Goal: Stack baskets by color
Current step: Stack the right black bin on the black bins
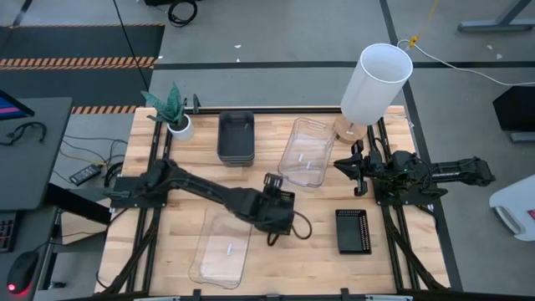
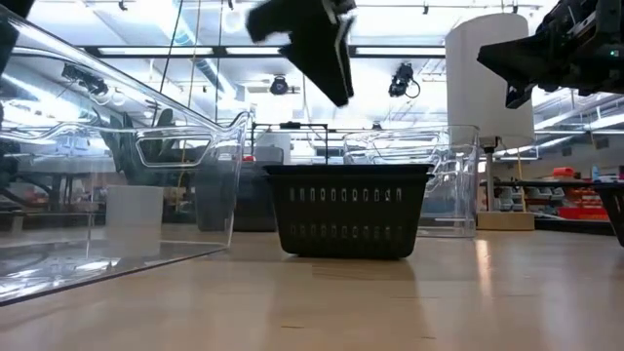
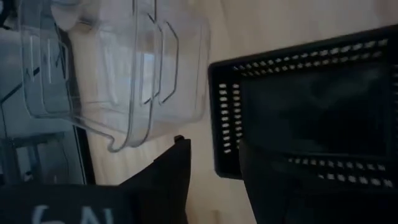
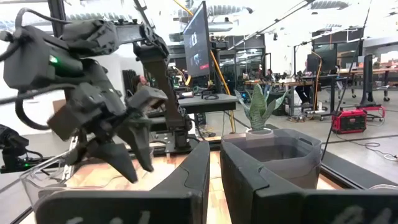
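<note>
Two smoky dark grey baskets [image 1: 236, 138] sit nested at the far side of the table. One clear basket [image 1: 305, 152] rests on its bottom beside them. Another clear basket [image 1: 221, 247] lies near the front edge. A small black perforated basket [image 1: 353, 230] stands at the front right. My left gripper [image 1: 288, 216] hangs open above the table between the near clear basket and the black basket [image 3: 311, 106], and nothing is between its fingers [image 3: 177, 162]. My right gripper [image 1: 353, 167] waits at the right side, raised, its fingers [image 4: 199, 168] only a narrow slit apart and holding nothing.
A tall white cylinder [image 1: 376, 84] stands at the far right corner. A small potted plant [image 1: 174, 117] stands at the far left. Bare wood lies between the black basket and the far clear basket, and in the table's middle.
</note>
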Tool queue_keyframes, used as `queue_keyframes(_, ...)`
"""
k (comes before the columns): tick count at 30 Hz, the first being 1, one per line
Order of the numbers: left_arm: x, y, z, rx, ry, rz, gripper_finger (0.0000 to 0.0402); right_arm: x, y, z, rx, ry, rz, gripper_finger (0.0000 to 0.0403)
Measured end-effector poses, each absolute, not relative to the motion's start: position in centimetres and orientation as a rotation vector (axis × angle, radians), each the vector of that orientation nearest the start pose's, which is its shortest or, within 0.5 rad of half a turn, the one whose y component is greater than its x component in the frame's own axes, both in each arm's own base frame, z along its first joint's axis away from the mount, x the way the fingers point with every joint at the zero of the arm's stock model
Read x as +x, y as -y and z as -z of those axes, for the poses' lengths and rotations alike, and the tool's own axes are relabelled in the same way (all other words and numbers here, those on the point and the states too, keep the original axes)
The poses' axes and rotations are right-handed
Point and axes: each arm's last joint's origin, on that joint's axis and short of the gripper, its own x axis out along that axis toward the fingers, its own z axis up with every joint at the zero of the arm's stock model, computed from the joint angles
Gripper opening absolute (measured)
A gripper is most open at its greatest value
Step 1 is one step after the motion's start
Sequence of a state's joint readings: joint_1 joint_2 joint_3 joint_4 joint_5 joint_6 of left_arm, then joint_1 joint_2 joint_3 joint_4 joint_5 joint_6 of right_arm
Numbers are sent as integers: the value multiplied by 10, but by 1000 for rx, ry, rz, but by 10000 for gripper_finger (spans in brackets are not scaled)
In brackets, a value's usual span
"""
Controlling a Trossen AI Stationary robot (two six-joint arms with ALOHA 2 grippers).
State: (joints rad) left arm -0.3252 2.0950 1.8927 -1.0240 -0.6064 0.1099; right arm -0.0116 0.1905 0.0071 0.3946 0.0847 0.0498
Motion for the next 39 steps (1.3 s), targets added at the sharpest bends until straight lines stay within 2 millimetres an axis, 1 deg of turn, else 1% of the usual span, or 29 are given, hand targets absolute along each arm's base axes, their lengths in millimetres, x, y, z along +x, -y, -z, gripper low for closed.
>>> queue_keyframes(3, 402, 133, -253, 683, -1128, -162, 135, 107, 4, -188, 58, 214, 91, 45)
queue_keyframes(6, 380, 137, -246, 711, -1153, -165, 127, 107, 4, -188, 57, 214, 91, 45)
queue_keyframes(8, 363, 137, -245, 710, -1156, -175, 121, 107, 4, -188, 57, 213, 91, 45)
queue_keyframes(13, 327, 130, -250, 607, -1063, -213, 117, 107, 4, -188, 57, 214, 91, 45)
queue_keyframes(17, 297, 122, -255, 516, -958, -226, 117, 107, 4, -188, 57, 214, 91, 45)
queue_keyframes(22, 259, 110, -254, 430, -818, -222, 116, 107, 4, -188, 57, 214, 90, 45)
queue_keyframes(28, 218, 88, -251, 354, -663, -249, 116, 107, 4, -188, 57, 214, 90, 45)
queue_keyframes(35, 177, 67, -246, 254, -486, -244, 116, 107, 4, -188, 57, 214, 91, 45)
queue_keyframes(39, 157, 58, -238, 191, -384, -241, 116, 107, 4, -189, 58, 221, 90, 45)
